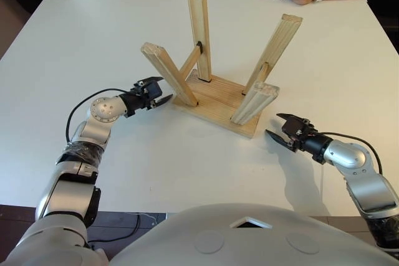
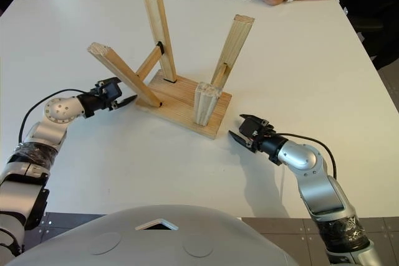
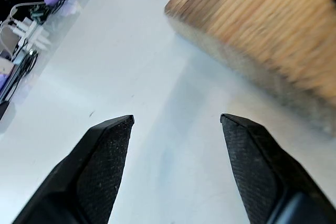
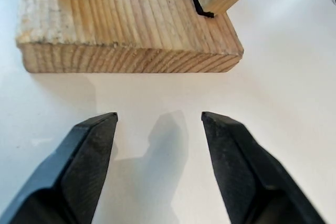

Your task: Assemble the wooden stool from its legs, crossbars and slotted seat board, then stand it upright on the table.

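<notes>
The pale wooden stool (image 1: pixel 219 96) lies upside down on the white worktop (image 1: pixel 93 35), slotted seat board (image 4: pixel 131 19) flat, four legs (image 1: pixel 199 29) sticking up. A short piece, maybe a crossbar (image 1: pixel 190 63), joins two legs. The left end effector (image 1: pixel 165 90) is open and empty, with the board's edge just ahead. The right end effector (image 1: pixel 274 124) is open too, facing the board's corner.

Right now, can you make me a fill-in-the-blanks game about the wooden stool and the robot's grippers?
1. The seat board lies flat on the table with ____ legs slotted into it.
2. Those legs all point ____.
3. The left gripper and the right gripper both have their fingers ____.
Missing words: four; up; open.
</notes>
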